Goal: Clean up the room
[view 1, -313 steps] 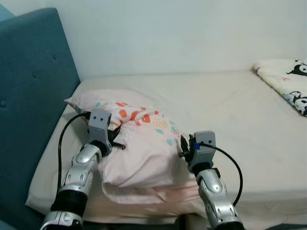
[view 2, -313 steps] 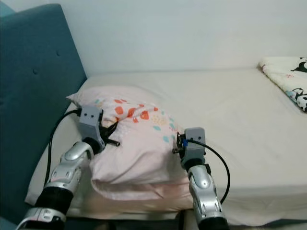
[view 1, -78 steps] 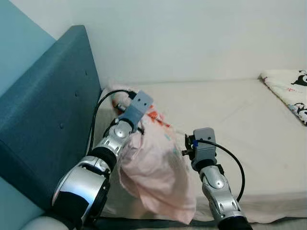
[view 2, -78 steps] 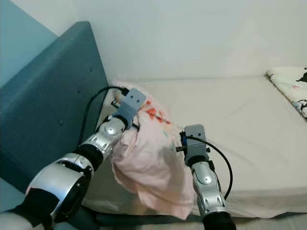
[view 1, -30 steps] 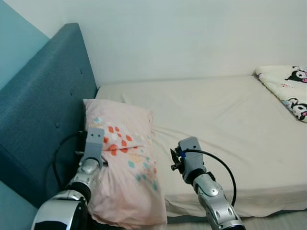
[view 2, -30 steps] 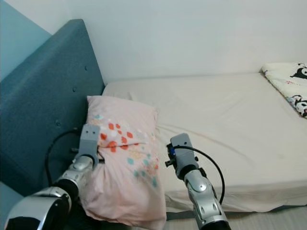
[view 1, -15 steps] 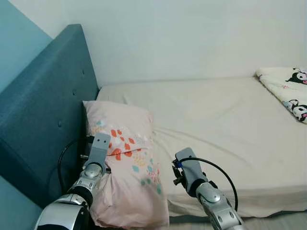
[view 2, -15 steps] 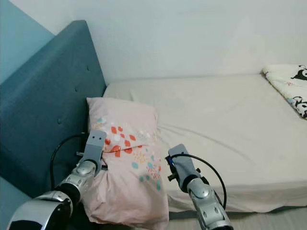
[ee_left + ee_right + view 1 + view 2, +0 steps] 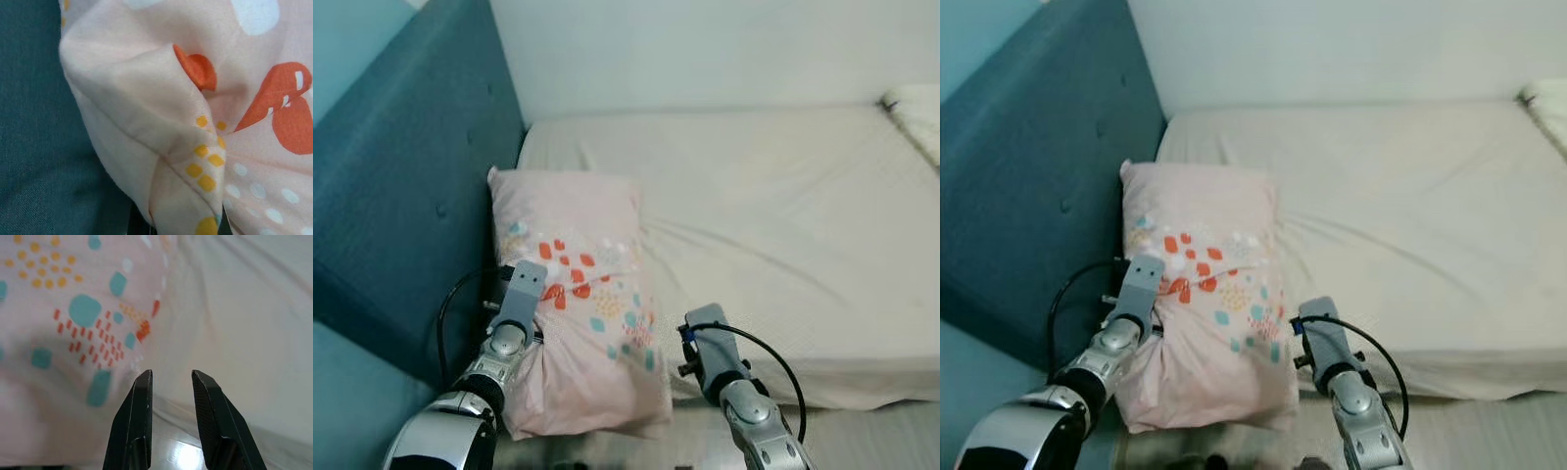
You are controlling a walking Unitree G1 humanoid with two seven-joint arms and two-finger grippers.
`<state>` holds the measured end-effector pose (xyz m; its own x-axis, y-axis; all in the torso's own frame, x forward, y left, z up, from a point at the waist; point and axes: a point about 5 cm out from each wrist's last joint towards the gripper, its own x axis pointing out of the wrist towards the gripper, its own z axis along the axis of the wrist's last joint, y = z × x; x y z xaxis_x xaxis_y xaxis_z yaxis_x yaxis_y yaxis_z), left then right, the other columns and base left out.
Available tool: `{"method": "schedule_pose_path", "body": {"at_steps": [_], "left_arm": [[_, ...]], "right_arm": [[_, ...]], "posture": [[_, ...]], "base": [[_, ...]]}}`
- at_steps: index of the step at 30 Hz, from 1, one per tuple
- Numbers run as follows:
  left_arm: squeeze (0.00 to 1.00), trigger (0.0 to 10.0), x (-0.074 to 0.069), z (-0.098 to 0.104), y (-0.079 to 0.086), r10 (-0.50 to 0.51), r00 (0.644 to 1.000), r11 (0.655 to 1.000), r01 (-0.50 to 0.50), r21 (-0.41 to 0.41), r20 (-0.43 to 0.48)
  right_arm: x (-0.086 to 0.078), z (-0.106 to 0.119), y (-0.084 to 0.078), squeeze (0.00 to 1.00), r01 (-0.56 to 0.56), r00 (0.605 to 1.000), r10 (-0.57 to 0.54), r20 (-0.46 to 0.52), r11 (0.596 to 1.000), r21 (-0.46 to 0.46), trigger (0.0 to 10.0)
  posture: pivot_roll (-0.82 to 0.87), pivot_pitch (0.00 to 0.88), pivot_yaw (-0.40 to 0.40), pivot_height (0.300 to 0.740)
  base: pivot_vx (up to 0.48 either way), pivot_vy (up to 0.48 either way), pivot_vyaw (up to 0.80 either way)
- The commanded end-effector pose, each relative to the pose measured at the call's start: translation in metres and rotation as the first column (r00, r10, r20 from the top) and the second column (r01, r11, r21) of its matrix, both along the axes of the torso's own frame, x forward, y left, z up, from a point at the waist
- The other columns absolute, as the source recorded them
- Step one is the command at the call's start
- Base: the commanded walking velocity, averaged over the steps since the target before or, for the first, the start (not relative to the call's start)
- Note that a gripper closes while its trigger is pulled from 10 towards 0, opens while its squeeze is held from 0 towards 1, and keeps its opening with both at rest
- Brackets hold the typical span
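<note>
We see a dark teal padded headboard (image 9: 401,196) with button tufts, standing along the left end of the bed. Beside it, at the upper left corner, there is a lighter teal wall (image 9: 347,34). A plain white wall (image 9: 705,49) runs behind the bed along its far side. The mattress is covered with a cream sheet (image 9: 783,225), which is creased in long shallow folds toward the headboard end. At the far right edge we make out a pale folded blanket (image 9: 915,113), blurred. Below the near edge of the mattress we see a strip of pale floor (image 9: 881,431).
</note>
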<state>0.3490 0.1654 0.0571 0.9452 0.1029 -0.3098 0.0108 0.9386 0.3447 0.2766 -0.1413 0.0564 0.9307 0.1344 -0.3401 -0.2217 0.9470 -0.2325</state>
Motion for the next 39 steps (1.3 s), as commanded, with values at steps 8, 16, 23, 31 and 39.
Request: {"method": "schedule_pose_path", "body": {"at_steps": [8, 16, 23, 31, 39], "left_arm": [[0.00, 10.0, 0.013, 0.022, -0.006, -0.025, 0.995, 1.000, 0.025, 0.008, 0.095], [1.00, 10.0, 0.013, 0.018, -0.012, -0.067, 0.996, 0.998, 0.067, -0.009, 0.055], [0.00, 10.0, 0.012, 0.020, -0.005, -0.039, 0.996, 0.999, 0.040, -0.012, 0.084], [0.00, 10.0, 0.033, 0.076, 0.018, -0.083, 0.941, 0.996, 0.088, -0.001, 0.328], [0.00, 10.0, 0.036, 0.104, 0.013, -0.254, 0.865, 0.954, 0.298, -0.038, 0.432]], "right_arm": [[-0.009, 0.007, 0.002, 0.00, 0.048, 0.998, -0.049, 0.031, 0.998, 0.032, 10.0], [-0.014, 0.005, 0.002, 0.00, 0.060, 0.998, -0.060, 0.019, 0.998, 0.033, 10.0], [-0.011, 0.005, 0.001, 0.00, 0.058, 0.998, -0.058, 0.017, 0.998, 0.032, 10.0], [-0.002, 0.008, 0.005, 0.00, 0.027, 0.999, -0.027, 0.027, 0.999, 0.035, 10.0], [0.003, 0.007, 0.006, 0.00, 0.025, 0.999, -0.027, 0.027, 0.999, 0.048, 10.0]], "posture": [[-0.08, 0.335, 0.080, 0.740], [-0.09, 0.336, 0.085, 0.740], [-0.09, 0.316, 0.068, 0.740], [-0.07, 0.255, 0.037, 0.740], [-0.03, 0.182, 0.006, 0.740]], "base": [[0.000, 0.000, 0.00], [0.000, 0.000, 0.00], [0.000, 0.000, 0.00], [0.000, 0.000, 0.00], [0.000, 0.000, 0.00]]}}
